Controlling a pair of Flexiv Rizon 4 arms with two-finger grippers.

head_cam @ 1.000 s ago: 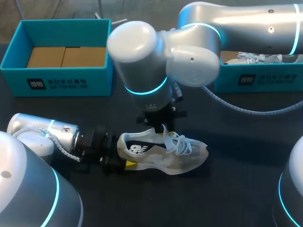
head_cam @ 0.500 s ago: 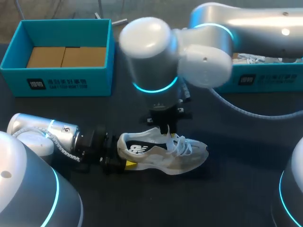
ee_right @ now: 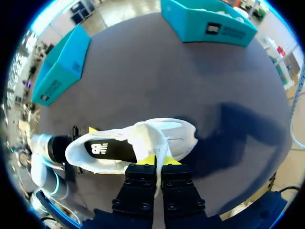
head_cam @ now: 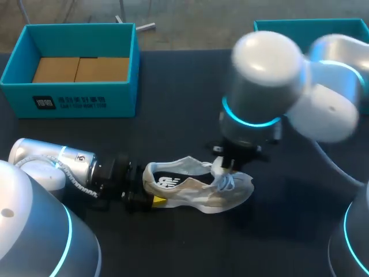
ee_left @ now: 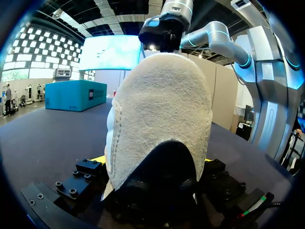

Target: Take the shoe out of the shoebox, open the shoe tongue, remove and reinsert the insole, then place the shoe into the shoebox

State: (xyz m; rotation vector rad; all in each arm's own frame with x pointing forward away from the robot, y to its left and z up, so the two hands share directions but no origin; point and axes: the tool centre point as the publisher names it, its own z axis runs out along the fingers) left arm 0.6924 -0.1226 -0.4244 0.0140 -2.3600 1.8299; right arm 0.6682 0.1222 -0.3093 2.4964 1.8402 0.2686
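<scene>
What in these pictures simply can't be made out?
- Right shoebox: head view, the right arm covers most of it, contents included.
- Left fingers' yellow tips: left wrist view, the shoe heel covers nearly all of them.
- Shoe's laces and toe: left wrist view, behind the heel.

Shoe (ee_left: 162, 114) heel: rough fuzzy cloth; table (head_cam: 173, 138) matt blk.
</scene>
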